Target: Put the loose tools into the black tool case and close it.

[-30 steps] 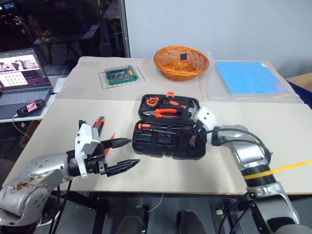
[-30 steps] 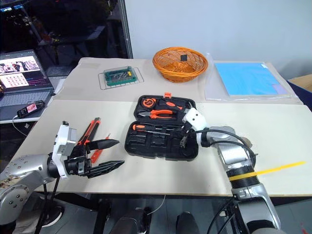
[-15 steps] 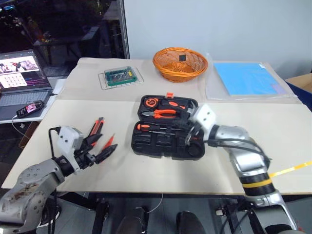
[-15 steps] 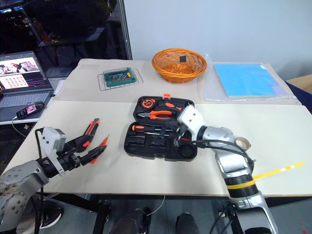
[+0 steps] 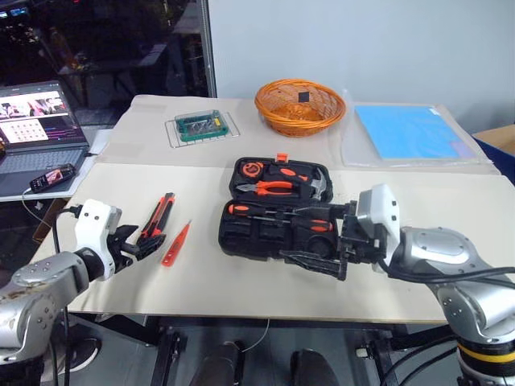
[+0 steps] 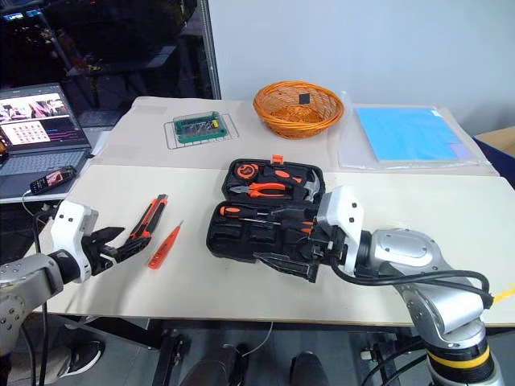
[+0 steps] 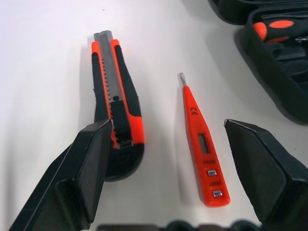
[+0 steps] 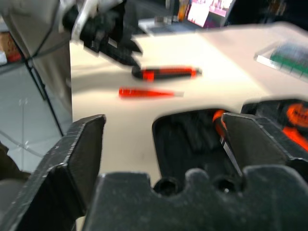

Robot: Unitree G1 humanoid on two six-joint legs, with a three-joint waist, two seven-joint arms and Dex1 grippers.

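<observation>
Pulled back from inside the tool case point(image 5: 278, 211) since a second ago: right gripper point(image 6: 291, 251), now released with fingers spread wide, hovering over the case's near edge and pointing across toward the robot's left. Shifted outward and lower over the same second: left gripper point(image 5: 138, 244), likewise wide open and holding nothing, near the desk's point(image 5: 241, 281) left front edge. Straddling, as seen from the left wrist, the butt ends of two loose tools on the desk: utility knife point(image 7: 115, 96) touching or just beside one finger, orange tester pen point(image 7: 202, 144) lying between the fingers, apart from both. Side by side on the bare desk, left of the case, knife farther left. Open and flat at desk centre, lid away from the robot, holding pliers point(image 5: 269, 187), a hammer and a tape measure point(image 5: 252, 169). Two screwdrivers point(image 5: 265, 211) laid in the near half. Farther back: orange basket point(image 5: 299, 103), clear box point(image 5: 199, 125), blue sheet point(image 5: 406, 129). Off to the left, a laptop point(image 5: 36, 121).
</observation>
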